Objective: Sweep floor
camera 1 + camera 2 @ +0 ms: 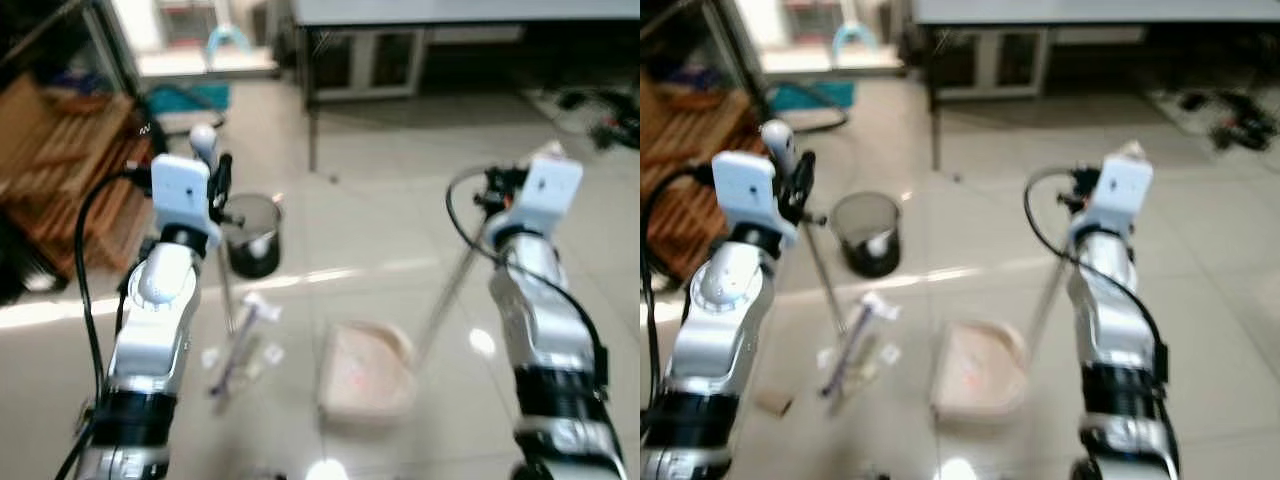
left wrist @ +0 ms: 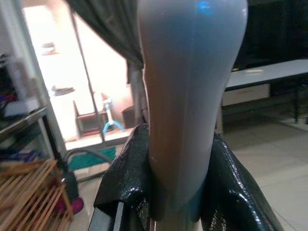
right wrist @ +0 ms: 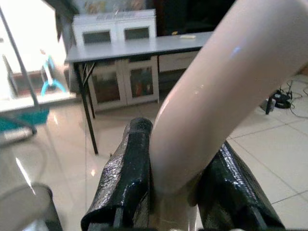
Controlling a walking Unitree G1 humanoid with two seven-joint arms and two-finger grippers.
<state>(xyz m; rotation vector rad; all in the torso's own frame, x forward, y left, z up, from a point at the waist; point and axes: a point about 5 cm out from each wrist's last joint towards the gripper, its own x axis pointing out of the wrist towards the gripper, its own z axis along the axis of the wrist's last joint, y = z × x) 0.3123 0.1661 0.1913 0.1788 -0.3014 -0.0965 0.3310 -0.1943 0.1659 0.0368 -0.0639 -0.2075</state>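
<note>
Glossy tiled floor (image 1: 380, 220), bin (image 1: 252, 232) ahead. Left gripper (image 2: 168, 192) clamped on broom (image 1: 228, 300) handle, bristles amid scraps (image 1: 250, 345). Right gripper (image 3: 175, 192) squeezing dustpan (image 1: 365, 372) handle, pan flat beside the litter.

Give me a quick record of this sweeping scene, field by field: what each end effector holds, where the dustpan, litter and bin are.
left end effector: shut on broom handle, held upright
right end effector: shut on dustpan handle, which slants down to the pan
broom head: on the floor among the litter
dustpan: pink, resting on the tiles between the arms
litter: scraps of paper on the floor left of the dustpan
bin: dark round bin beyond the litter, something pale inside
floor: glossy light tiles
</note>
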